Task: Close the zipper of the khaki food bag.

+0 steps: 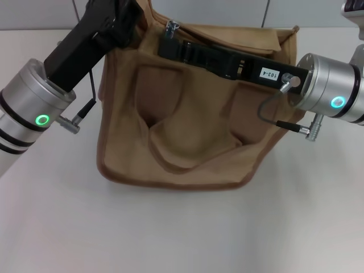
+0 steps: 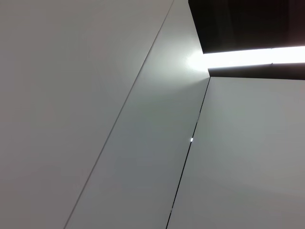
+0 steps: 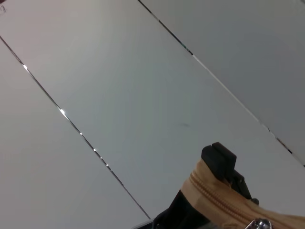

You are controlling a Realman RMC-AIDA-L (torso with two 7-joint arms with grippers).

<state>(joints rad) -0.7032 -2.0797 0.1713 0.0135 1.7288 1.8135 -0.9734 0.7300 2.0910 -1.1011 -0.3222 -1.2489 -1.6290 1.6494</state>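
The khaki food bag (image 1: 187,131) stands on the white table, its front pocket facing me. My right gripper (image 1: 168,38) lies across the bag's top and is part open at the zipper's silver pull (image 1: 170,26), which stands up at the bag's top left. The right wrist view shows the tan zipper track (image 3: 214,193) and the pull (image 3: 259,224) at its edge. My left gripper (image 1: 132,16) is at the bag's upper left corner. Its black fingers (image 3: 219,160) are shut on the end of the bag's zipper strip. The left wrist view shows only wall panels and a bright strip light.
The bag rests on a white table (image 1: 182,233) with grey wall panels (image 1: 45,14) behind it. Both arms' silver wrists (image 1: 37,96) (image 1: 327,88) flank the bag, each with a thin cable looping out beside it.
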